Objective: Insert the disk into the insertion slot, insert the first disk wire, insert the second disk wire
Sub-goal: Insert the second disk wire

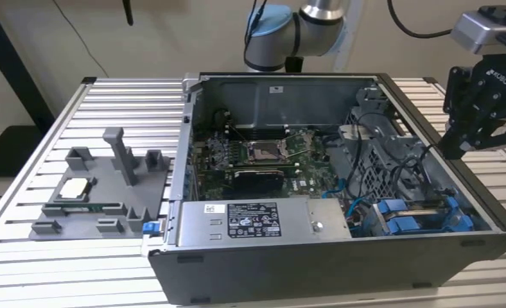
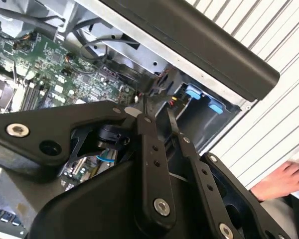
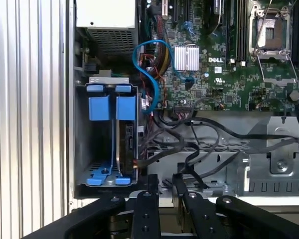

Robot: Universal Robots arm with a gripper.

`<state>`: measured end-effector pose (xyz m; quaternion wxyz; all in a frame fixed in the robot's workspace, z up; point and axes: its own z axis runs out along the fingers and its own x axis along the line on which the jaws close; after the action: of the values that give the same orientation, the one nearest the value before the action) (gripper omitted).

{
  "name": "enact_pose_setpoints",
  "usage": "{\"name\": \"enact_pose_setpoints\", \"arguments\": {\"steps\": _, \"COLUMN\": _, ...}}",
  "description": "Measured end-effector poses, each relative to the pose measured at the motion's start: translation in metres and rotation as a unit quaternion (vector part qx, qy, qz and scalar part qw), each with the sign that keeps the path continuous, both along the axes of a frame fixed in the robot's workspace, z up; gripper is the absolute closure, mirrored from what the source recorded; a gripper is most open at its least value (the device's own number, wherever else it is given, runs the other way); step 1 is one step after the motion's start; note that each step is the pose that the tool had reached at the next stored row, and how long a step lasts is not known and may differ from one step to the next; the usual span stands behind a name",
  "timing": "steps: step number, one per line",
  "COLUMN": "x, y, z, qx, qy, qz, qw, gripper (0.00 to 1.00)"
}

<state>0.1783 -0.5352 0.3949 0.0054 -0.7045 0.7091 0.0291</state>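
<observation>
The disk (image 3: 127, 143) stands edge-on in the drive bay, in the slot beside the motherboard, under a bright blue carrier (image 3: 125, 106). A second blue carrier (image 3: 98, 107) fills the neighbouring slot. In the exterior view the blue carriers (image 1: 414, 215) sit at the case's front corner, on that view's right. My gripper (image 1: 455, 146) hangs above the case's wall on that side, a short way back from the bay. Both wrist views show its fingers a narrow gap apart with nothing between them, gripper (image 3: 164, 180), gripper (image 2: 157, 112). Loose black wires (image 3: 189, 144) and a blue cable (image 3: 145, 59) lie beside the bay.
The open computer case (image 1: 322, 269) lies on a slatted table (image 1: 56, 269). A grey box with a label (image 1: 253, 221) sits inside at the front. A grey fixture (image 1: 107, 192) with small parts stands on the exterior view's left. A person's hand (image 2: 284, 180) rests on the table.
</observation>
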Motion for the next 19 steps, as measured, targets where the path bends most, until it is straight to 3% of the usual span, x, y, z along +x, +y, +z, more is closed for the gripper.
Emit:
{"name": "enact_pose_setpoints", "arguments": {"steps": 4, "x": 0.002, "y": 0.007, "z": 0.0, "qx": 0.0001, "qy": 0.0004, "qz": 0.0, "qw": 1.0, "gripper": 0.74}}
{"name": "enact_pose_setpoints", "arguments": {"steps": 11, "x": 0.01, "y": 0.0126, "z": -0.0002, "qx": 0.0, "qy": 0.0004, "qz": 0.0, "qw": 1.0, "gripper": 0.74}}
{"name": "enact_pose_setpoints", "arguments": {"steps": 19, "x": 0.014, "y": 0.0143, "z": -0.0043, "qx": 0.0, "qy": 0.0004, "qz": 0.0, "qw": 1.0, "gripper": 0.74}}
